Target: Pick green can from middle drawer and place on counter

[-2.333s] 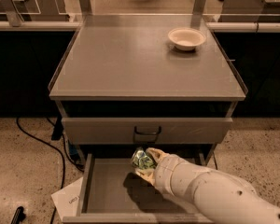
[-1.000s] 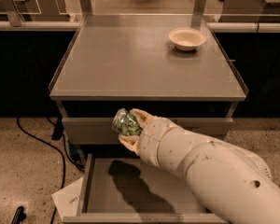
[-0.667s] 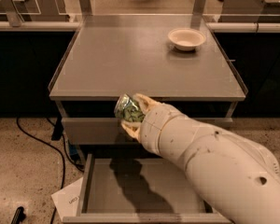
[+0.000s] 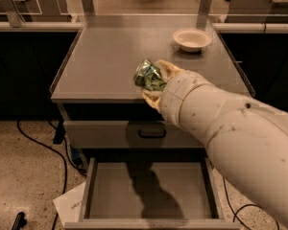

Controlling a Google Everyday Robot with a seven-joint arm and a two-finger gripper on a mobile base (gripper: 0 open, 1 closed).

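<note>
While the gripper [image 4: 153, 79] hung above the front edge of the counter [image 4: 110, 56], its two pale fingers [image 4: 169, 68] were clamped around the green can [image 4: 149, 75], one above it and one below. The can was held in the air, clear of the grey top and well above the open middle drawer [image 4: 110, 188], whose floor held nothing. It projected from the fingers toward the left and away from the arm, its long axis tilted rather than upright, so setting it down would probably call for carrying it further over the counter and lowering it. Bare surface lay ahead and to the left. The white bowl [image 4: 192, 39] stood well apart at the far right. The can looked crumpled, with shiny green and silver patches.
</note>
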